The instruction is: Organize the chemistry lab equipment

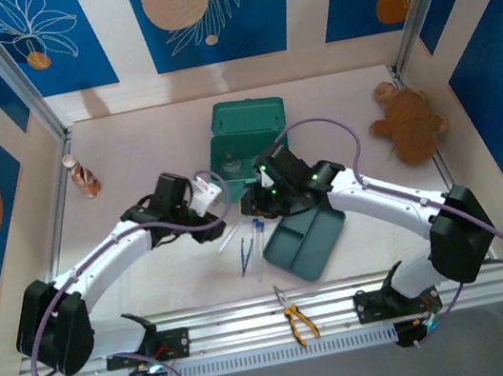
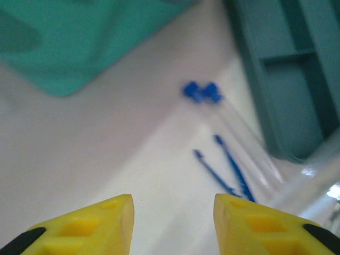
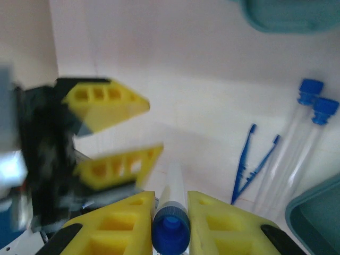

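blue cap [image 3: 171, 234] toward the wrist, a clear tube [image 3: 175, 186] sits clamped in the right jaws. its long axis runs straight out ahead of them over the pale surface [image 3: 202, 79]. the left jaws stand parted and empty just beyond its far end and a little left. that makes the left arm the nearer one if the tube is to be passed, i judge. two more capped tubes [image 3: 303, 154], slim and smooth, lie side by side to the right. thin blue tweezers [image 3: 245, 164] lie on their left, and the round-rimmed teal tray [image 3: 319, 212] lies near their lower ends.
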`<act>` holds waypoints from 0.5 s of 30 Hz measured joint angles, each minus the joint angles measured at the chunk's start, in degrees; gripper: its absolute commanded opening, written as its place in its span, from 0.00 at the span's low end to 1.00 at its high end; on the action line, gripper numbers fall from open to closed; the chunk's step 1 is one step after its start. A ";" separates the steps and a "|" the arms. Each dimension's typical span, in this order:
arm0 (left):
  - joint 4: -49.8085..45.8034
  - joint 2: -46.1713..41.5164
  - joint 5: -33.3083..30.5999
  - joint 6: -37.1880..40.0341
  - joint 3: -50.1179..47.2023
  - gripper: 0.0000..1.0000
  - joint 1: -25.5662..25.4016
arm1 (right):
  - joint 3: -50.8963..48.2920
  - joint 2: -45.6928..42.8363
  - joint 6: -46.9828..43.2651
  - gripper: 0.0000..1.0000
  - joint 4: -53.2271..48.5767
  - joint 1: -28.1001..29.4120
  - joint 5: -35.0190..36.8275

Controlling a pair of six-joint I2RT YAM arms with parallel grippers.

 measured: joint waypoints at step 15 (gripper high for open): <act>3.04 8.26 -3.91 -1.79 7.30 0.43 19.71 | 48.61 25.97 -17.35 0.22 -23.19 8.83 19.61</act>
